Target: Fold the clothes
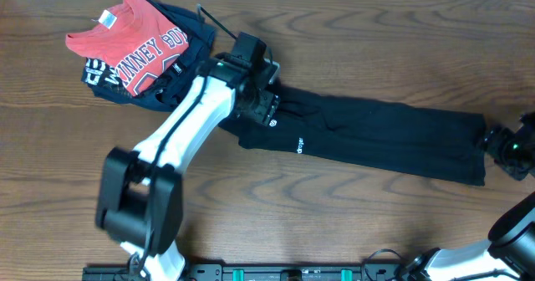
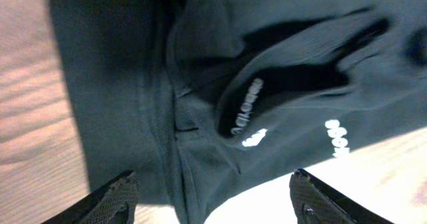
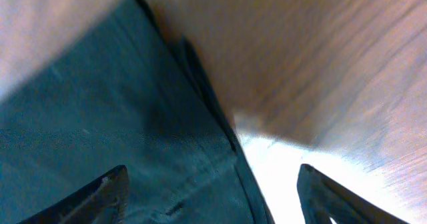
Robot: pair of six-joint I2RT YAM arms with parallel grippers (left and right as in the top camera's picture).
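Black shirt (image 1: 376, 139) | lies as a long strip across table (image 1: 334, 231) | left gripper (image 1: 266, 105): above its left end, jaws spread, holding nothing | right gripper (image 1: 493, 143): at its right end, jaws spread, holding nothing

The wood-grain worktop (image 1: 351, 55) carries a black T-shirt (image 1: 376, 135) lying as a long strip (small white logo up) across its middle. Toward its far left lies a navy garment (image 1: 191, 40), a red T-shirt (image 1: 125, 34) on top.

Red T-shirt (image 1: 134, 34) lies atop a seemingly navy garment (image 1: 194, 38).
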